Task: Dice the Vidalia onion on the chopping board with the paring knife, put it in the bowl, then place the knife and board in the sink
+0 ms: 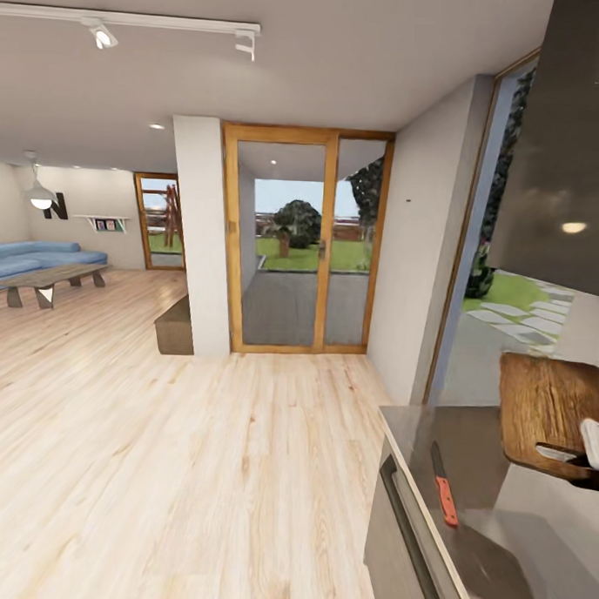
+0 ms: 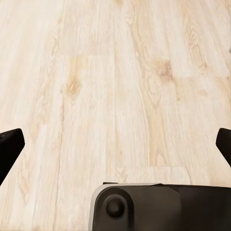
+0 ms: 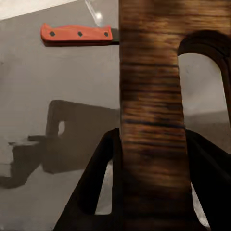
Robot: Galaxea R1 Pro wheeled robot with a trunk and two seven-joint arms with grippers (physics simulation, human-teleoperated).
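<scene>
Wooden board: the chopping board (image 1: 547,410) was lifted clear of the countertop (image 1: 467,446), tilted, at the head view's right edge; in the right wrist view its grain ran from side to side between the dark fingers (image 3: 103,173) of the right gripper (image 3: 153,183), which was clamped on its edge. Held up like that, it looked ready to be carried to the sink.
Paring knife: the paring knife (image 1: 444,484) lay flat on the countertop near the front edge, orange-red handle towards the robot, apart from the board. Left lying, it seemed to be waiting for a 2nd trip, since the right arm was busy.
Left gripper: its 2 fingertips (image 2: 9,147) stood wide apart with nothing between them, pointed down at the light wood floor (image 2: 115,86); probably parked out of the way.
White object: a small pale thing (image 1: 595,441) sat against the board's near edge, cut by the frame; what it was I could not tell.
Room: a glazed door with a wooden frame (image 1: 304,239) faced a garden, and a blue sofa (image 1: 35,257) stood far off.
Stage, as judged: the clearing-up end of the task, board 1st.
</scene>
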